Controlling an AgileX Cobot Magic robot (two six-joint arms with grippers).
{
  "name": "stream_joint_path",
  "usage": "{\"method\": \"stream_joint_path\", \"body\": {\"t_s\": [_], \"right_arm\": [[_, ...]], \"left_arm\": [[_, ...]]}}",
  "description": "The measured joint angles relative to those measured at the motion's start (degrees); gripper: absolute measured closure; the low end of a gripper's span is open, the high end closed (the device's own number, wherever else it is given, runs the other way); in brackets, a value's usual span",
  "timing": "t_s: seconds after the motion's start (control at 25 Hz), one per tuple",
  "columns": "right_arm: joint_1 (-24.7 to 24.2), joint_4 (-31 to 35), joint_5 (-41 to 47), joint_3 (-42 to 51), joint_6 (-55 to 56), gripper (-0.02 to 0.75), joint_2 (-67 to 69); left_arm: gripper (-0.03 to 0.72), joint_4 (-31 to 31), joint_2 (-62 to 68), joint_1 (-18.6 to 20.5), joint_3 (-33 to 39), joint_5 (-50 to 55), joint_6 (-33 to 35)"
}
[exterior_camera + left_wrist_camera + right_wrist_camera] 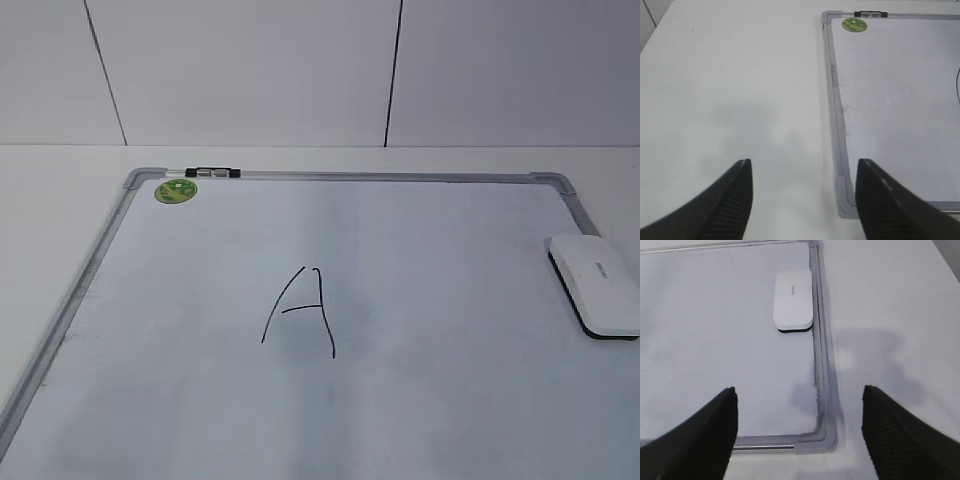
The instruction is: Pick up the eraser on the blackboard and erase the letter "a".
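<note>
Left gripper (802, 200): jaws wide apart, empty, above the table (740, 90) beside the board's (900, 100) near-left corner. Right gripper (797, 432): jaws wide apart, empty, over the near-right corner. Eraser (793, 300) lies flat against the board's right frame; only a capital "A" (303, 310) shows.

You see the blackboard (420, 260) as a smooth white sheet with a soft sheen, framed in brushed silver metal with duller grey plastic corner pieces (815, 442). The eraser (793, 299) looks like smooth matt white plastic on top, with a darker, softer-looking black base. The round green sticker (175, 190) looks like glossy printed paper. The table (730, 90) is a plain matt white surface. The fingers (735, 200) of both grippers look like black plastic with finely ribbed inner faces.
</note>
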Motion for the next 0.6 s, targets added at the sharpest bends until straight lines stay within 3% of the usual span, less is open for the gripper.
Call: {"method": "stream_joint_path", "body": {"t_s": [0.6], "right_arm": [[0.0, 0.0, 0.0, 0.0, 0.0, 0.146, 0.0]], "left_arm": [[0.202, 0.0, 0.0, 0.0, 0.0, 0.0, 0.0]]}}
